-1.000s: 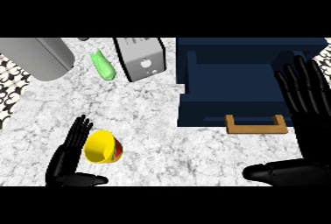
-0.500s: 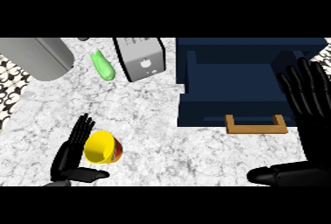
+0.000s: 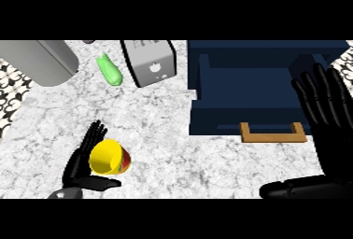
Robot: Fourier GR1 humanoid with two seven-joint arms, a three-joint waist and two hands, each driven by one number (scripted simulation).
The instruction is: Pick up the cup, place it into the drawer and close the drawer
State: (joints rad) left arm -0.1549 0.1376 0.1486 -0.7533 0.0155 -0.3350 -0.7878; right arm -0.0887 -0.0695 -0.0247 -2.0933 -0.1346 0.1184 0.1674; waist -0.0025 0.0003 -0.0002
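Note:
A yellow cup [image 3: 109, 158] with a red patch stands upright on the marble counter at the lower left. My left hand [image 3: 81, 161] stands right beside its left side, fingers straight and thumb stretched under it, not curled round it. The dark blue drawer [image 3: 255, 84] is pulled open at the upper right, with a wooden handle [image 3: 273, 133] on its front. My right hand [image 3: 328, 112] is held open, fingers up, along the drawer's right side, hiding part of its right wall.
A grey toaster [image 3: 150, 61] stands at the top middle with a green vegetable-like object [image 3: 109, 71] to its left. A large grey metal cylinder [image 3: 36, 60] lies at the upper left. Patterned floor shows past the counter's left edge.
My left hand has edged slightly right and up, closer against the cup. The right hand has stayed about where it was. The cup and the drawer stay put.

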